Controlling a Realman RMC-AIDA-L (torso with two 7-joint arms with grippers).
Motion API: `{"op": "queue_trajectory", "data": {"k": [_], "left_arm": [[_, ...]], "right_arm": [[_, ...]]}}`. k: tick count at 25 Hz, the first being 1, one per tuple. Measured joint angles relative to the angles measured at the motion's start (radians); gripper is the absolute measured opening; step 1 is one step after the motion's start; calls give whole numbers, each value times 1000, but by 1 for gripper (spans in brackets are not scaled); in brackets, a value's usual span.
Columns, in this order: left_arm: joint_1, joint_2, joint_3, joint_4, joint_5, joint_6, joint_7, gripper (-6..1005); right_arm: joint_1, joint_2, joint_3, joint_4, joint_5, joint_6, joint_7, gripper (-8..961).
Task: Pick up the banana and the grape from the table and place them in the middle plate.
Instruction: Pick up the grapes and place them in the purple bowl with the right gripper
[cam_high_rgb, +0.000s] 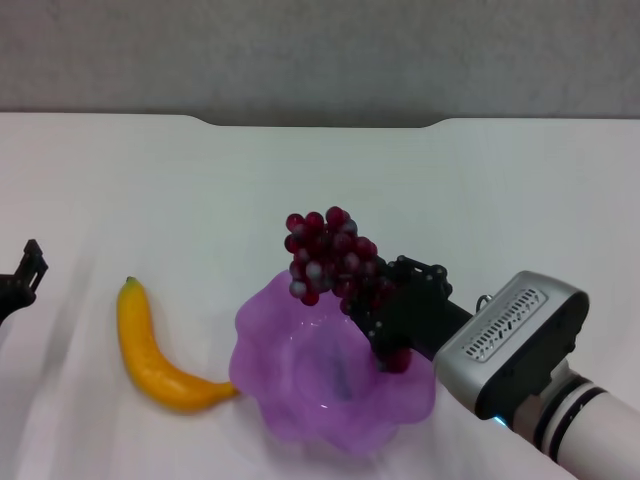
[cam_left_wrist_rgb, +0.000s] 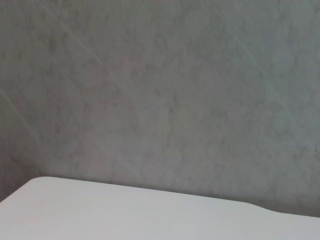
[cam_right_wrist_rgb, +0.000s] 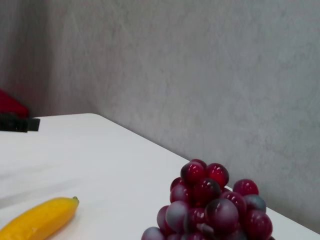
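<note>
My right gripper (cam_high_rgb: 385, 320) is shut on the grape (cam_high_rgb: 330, 255), a bunch of dark red-purple grapes, and holds it over the far rim of the purple middle plate (cam_high_rgb: 290, 400). The bunch also shows close up in the right wrist view (cam_right_wrist_rgb: 210, 205). The banana (cam_high_rgb: 150, 355) lies on the white table (cam_high_rgb: 200, 180) just left of the plate, with one end touching its rim. It also shows in the right wrist view (cam_right_wrist_rgb: 40, 217). My left gripper (cam_high_rgb: 25, 272) is parked at the far left edge, away from the banana.
The table's notched far edge (cam_high_rgb: 320, 122) meets a grey wall. The left wrist view shows only the table edge (cam_left_wrist_rgb: 150, 210) and the wall. The right arm's silver wrist (cam_high_rgb: 515, 345) reaches in from the lower right.
</note>
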Motion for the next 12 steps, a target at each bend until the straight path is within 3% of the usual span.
{"op": "queue_trajectory", "data": {"k": [6, 12], "left_arm": [[-1, 0, -1, -2, 1, 2, 0, 711], [-1, -1, -1, 1, -1, 0, 0, 711]], "right_arm": [[43, 4, -43, -110, 0, -61, 51, 418], [45, 4, -62, -188, -4, -235, 127, 522]]}}
